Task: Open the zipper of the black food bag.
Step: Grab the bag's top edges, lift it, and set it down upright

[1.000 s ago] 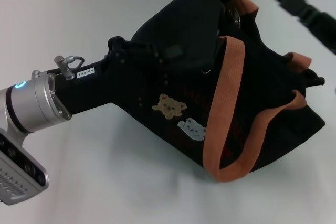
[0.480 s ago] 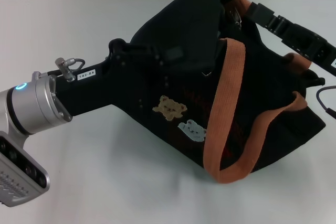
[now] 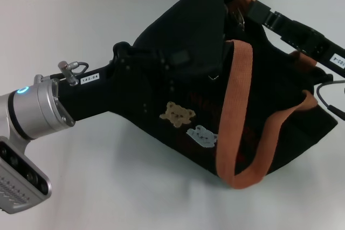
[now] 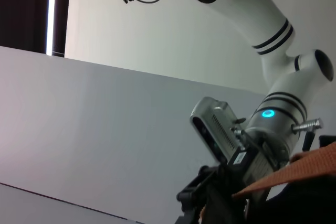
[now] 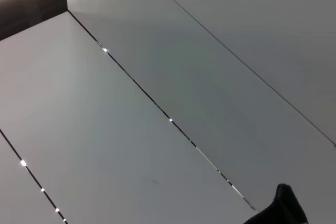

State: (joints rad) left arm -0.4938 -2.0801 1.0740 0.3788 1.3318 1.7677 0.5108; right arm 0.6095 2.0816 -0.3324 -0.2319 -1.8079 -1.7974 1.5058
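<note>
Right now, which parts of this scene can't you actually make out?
- Left gripper, head view: black against the black food bag, so its jaws cannot be read.
- Zipper: I cannot pick it out in any view.
- Right wrist view: almost only wall.

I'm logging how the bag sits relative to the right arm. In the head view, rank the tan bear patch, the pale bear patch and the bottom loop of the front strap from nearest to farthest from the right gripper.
Measured from the right gripper, at the top rim of the black food bag:
1. Tan bear patch, mid-panel on the bag's front.
2. Pale bear patch, just below the tan one.
3. Bottom loop of the front strap, at the bag's lowest edge.
</note>
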